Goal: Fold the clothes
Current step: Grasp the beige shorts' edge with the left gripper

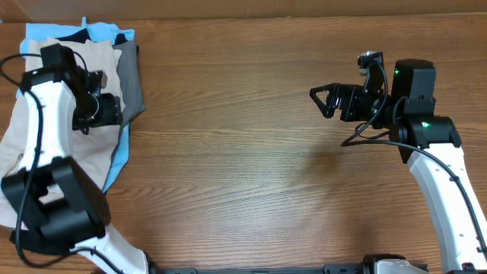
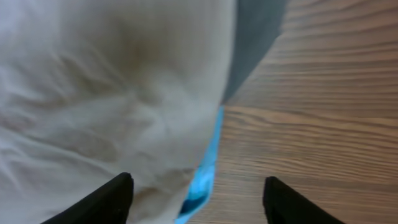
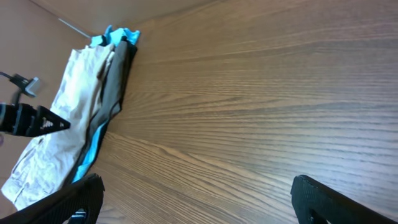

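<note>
Overhead, the left arm (image 1: 34,129) hides part of the beige shorts (image 1: 95,148); both jaws spread apart.

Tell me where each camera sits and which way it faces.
Overhead: above the table, looking straight down; left arm and right arm show.
Left wrist: on the left gripper, looking down close on the beige shorts; its fingers show.
Right wrist: on the right gripper, looking low across the table toward the shorts; its fingers show.
Shared: both wrist views catch the shorts and a blue garment.
</note>
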`<state>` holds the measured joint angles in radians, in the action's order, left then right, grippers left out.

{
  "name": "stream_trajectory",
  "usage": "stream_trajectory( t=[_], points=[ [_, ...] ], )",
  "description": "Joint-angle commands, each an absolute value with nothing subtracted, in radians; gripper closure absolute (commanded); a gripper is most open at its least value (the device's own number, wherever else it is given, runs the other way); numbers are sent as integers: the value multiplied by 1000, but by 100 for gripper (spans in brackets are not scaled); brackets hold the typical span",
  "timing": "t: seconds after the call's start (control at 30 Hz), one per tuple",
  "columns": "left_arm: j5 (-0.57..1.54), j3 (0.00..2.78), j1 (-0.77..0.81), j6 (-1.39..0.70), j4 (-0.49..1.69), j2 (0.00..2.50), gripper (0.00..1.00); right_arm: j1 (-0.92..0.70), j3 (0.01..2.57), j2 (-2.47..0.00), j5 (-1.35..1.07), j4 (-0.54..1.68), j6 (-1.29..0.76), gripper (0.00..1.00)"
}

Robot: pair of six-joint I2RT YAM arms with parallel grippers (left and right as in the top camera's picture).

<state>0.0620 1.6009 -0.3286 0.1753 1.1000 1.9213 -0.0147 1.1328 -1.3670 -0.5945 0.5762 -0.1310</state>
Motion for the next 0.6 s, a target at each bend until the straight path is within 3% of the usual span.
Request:
stream_trajectory(
  t=[0.0,0.33,0.57],
  points=[
    [-7,1618,-332,148,1100,1978,36,-20,1159,-1354,-561,582,-131,0],
    [18,1618,-286,199,1021,2053,39,-20,1159,-1354,-531,574,-131,0],
    [-13,1618,-270,198,975,2056,59,-20,1159,-1354,-531,574,-131,0]
  ],
)
